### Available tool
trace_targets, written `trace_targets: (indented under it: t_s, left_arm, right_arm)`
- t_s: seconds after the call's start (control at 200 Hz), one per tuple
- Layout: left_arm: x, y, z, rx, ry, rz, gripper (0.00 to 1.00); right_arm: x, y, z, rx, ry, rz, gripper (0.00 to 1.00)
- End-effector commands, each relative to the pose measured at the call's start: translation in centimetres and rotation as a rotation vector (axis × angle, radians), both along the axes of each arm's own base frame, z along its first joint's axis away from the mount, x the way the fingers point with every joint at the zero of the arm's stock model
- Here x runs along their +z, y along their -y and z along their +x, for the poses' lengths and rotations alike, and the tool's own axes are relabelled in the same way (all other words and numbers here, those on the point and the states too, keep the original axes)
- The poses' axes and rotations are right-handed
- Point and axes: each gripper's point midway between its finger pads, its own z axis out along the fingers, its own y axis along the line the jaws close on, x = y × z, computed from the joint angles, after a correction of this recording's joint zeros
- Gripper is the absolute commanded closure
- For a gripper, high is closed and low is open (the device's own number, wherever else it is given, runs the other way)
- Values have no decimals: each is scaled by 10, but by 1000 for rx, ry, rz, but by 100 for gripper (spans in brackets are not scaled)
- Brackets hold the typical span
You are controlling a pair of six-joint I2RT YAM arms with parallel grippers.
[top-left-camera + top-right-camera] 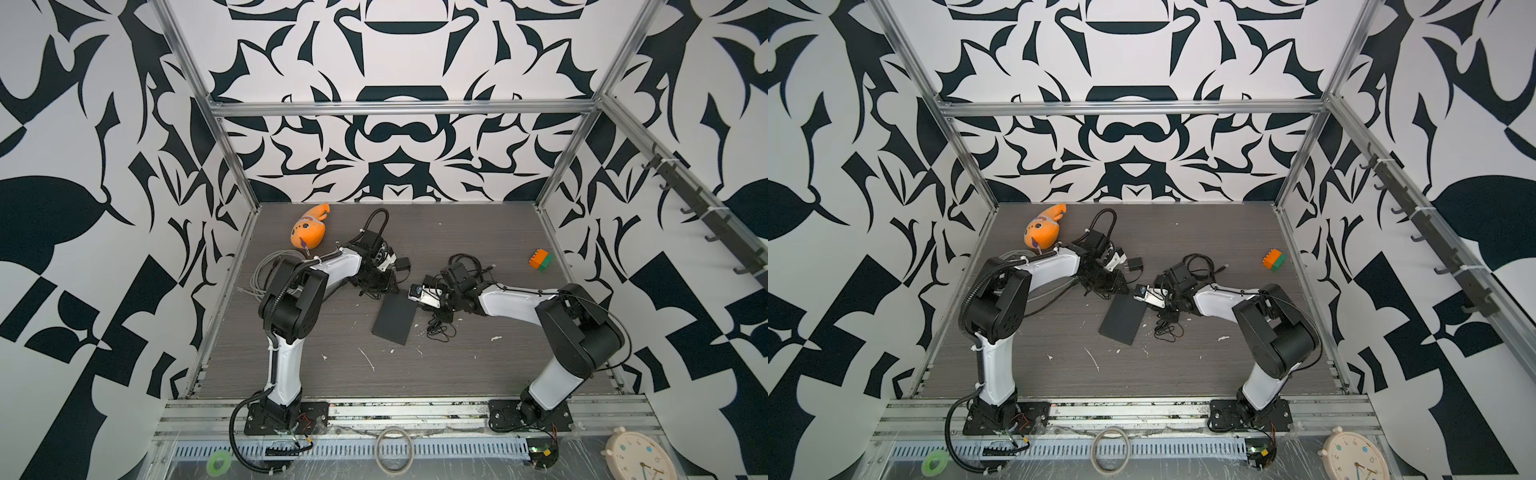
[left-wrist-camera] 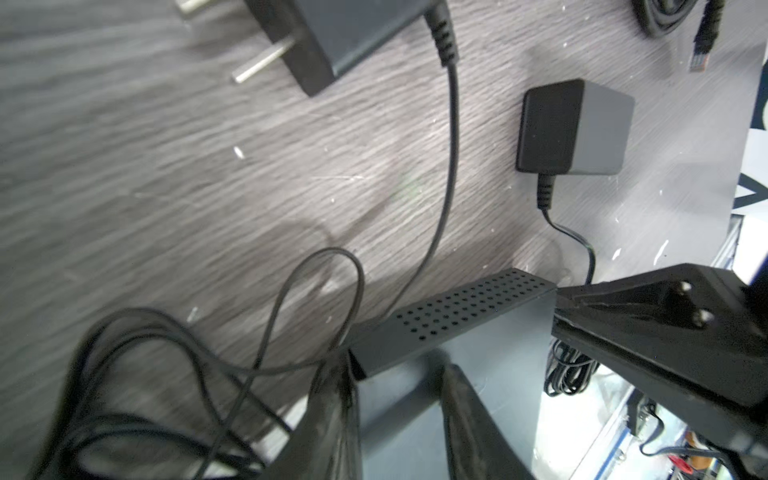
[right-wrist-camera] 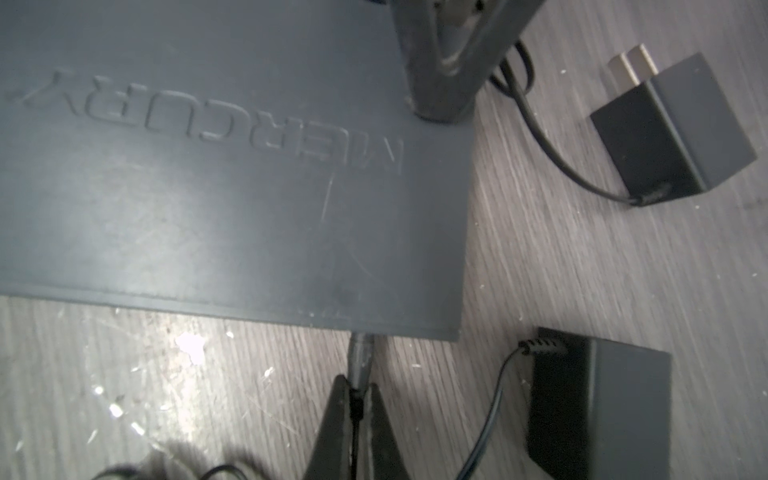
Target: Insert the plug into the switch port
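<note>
Two grippers meet near the table's middle in both top views. At nine o'clock of the table lies a grey cable coil, with an orange fish toy at eleven. Next comes the left gripper, its jaws a narrow way apart at the eleven o'clock corner of the switch: one finger rests on its top and the other sits just off the corner. A black adapter lies at twelve o'clock of the switch, which lies flat at the centre. At its two o'clock side the right gripper pinches the plug. The plug's tip meets the switch's edge, and whether it sits in the port I cannot tell. Loose black cord lies at four o'clock of the switch, and an orange-green block at two o'clock of the table
</note>
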Motion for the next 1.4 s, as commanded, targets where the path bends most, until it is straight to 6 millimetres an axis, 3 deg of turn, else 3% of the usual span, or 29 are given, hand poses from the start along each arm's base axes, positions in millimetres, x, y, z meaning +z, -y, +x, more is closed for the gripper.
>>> trace_targets:
  t_s: [0.0, 0.31, 0.855, 0.995, 1.135, 1.26, 1.36, 1.395]
  left_arm:
    - [-21, 18, -40, -55, -157, -49, 62]
    - [-27, 37, -66, -104, -238, -76, 63]
    - [-27, 70, -110, -193, -321, -120, 65]
    - [-25, 67, -114, -190, -325, -120, 65]
    - [-27, 57, -108, -149, -303, -77, 65]
    - [-22, 35, -81, -35, -230, -20, 63]
    - [-15, 18, -57, 55, -167, 14, 62]
    - [-13, 13, -50, 84, -147, 30, 61]
  right_arm:
    - [58, -48, 26, 46, 178, 231, 99]
    - [44, -57, 43, -16, 179, 277, 99]
    - [78, -89, 47, 28, 167, 471, 98]
    - [83, -92, 50, 29, 163, 487, 98]
    - [68, -82, 49, -1, 159, 426, 93]
    - [53, -59, 47, -55, 152, 340, 82]
    - [52, -43, 45, -94, 145, 314, 70]
    - [55, -39, 43, -101, 137, 331, 60]
